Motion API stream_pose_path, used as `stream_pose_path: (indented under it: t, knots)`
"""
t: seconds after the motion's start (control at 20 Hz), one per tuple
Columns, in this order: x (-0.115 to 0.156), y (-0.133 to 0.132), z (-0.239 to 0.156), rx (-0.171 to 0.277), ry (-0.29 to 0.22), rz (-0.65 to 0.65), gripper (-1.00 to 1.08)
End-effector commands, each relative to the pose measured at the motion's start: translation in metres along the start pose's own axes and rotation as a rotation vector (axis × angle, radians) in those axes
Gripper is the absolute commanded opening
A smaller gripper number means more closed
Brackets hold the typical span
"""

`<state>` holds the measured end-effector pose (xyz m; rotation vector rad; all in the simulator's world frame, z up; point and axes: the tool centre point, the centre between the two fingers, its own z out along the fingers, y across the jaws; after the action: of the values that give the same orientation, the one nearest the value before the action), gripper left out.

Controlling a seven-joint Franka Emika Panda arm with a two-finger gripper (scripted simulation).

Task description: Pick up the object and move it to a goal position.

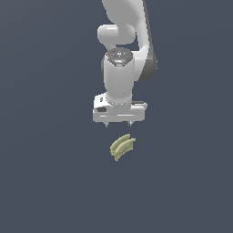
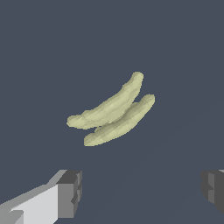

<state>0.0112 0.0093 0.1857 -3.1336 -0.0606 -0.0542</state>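
The gripper hung wide open and empty above the object; it needed centring over the bunch, jaws straddling its narrow width.

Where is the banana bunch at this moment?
In the exterior view the banana bunch lies on the dark floor near the picture's centre, just below the open gripper, not touching it. In the wrist view it shows beyond the two fingers, not between them.

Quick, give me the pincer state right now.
Pincer: open, holding nothing; the banana bunch lies apart from its fingers.
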Motion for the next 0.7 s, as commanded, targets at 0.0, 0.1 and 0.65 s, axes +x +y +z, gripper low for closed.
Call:
stream_pose_path:
  t: [0.0, 0.1, 0.65]
  knots:
    - [0.000, 0.000, 0.000, 0.000, 0.000, 0.000, 1.00]
    - [0.001, -0.001, 0.000, 0.000, 0.002, 0.002, 1.00]
    - [0.012, -0.008, -0.005, 0.001, 0.025, 0.015, 1.00]
